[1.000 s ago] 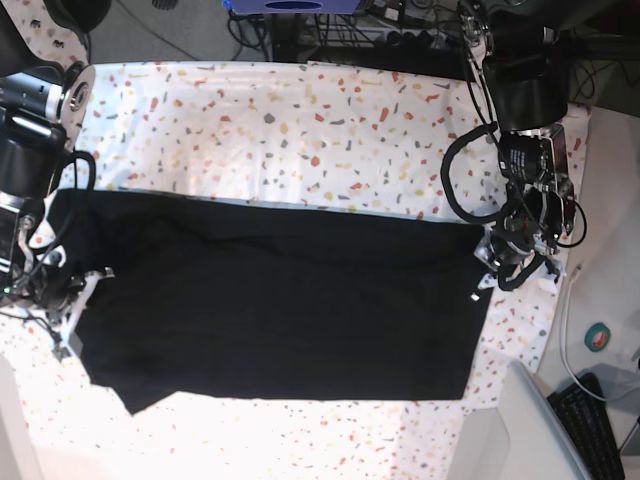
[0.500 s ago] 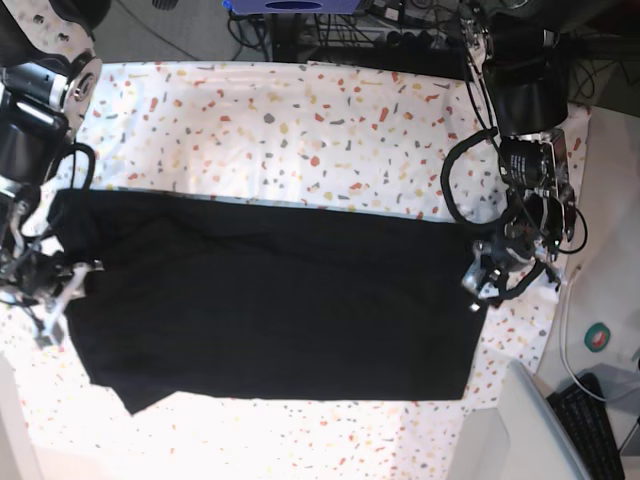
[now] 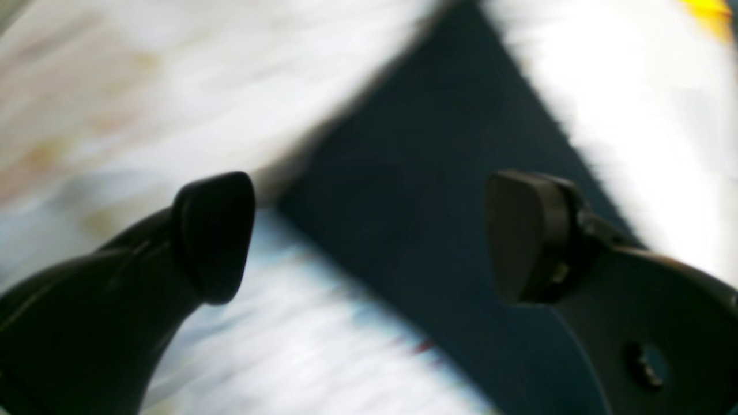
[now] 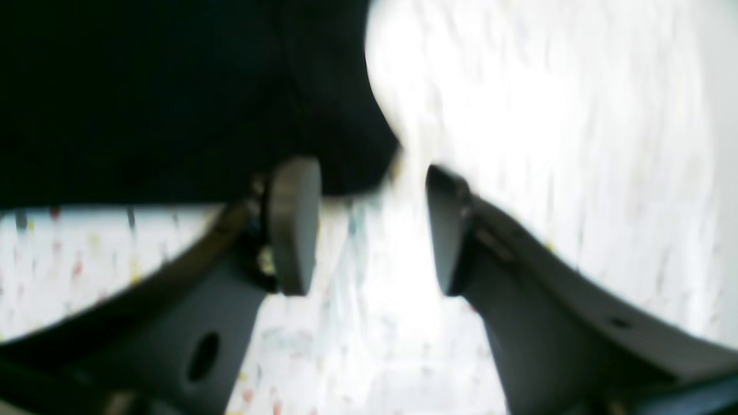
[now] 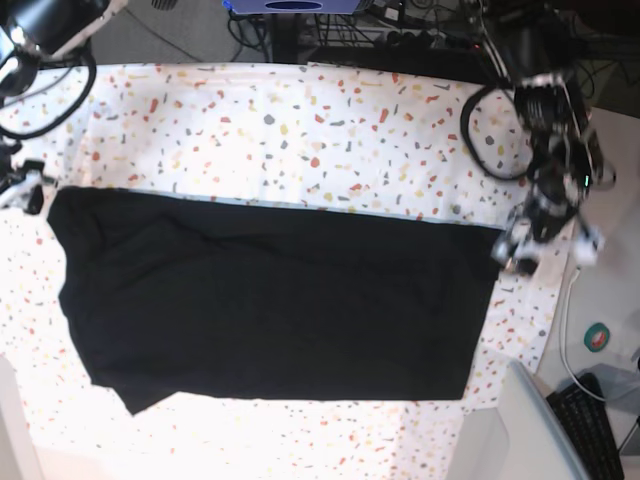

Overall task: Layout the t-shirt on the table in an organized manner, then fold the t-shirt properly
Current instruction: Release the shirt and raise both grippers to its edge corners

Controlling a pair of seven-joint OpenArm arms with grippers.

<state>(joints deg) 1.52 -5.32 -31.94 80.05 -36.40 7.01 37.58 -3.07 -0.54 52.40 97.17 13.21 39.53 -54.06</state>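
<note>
Both the left gripper (image 3: pixel 369 236) and right gripper (image 4: pixel 372 225) stood open, empty; black t-shirt (image 5: pixel 270 300) needed even, square regrasps

The t-shirt (image 5: pixel 270 300) is lying flat on the table (image 5: pixel 300 130), spanning most of its width across the middle and near part in the base view, with bare table showing behind it. The left gripper (image 5: pixel 545 245) is sitting just beside the shirt's right edge, apart from it. The right gripper (image 5: pixel 18 190) is sitting at the shirt's far left corner.
</note>
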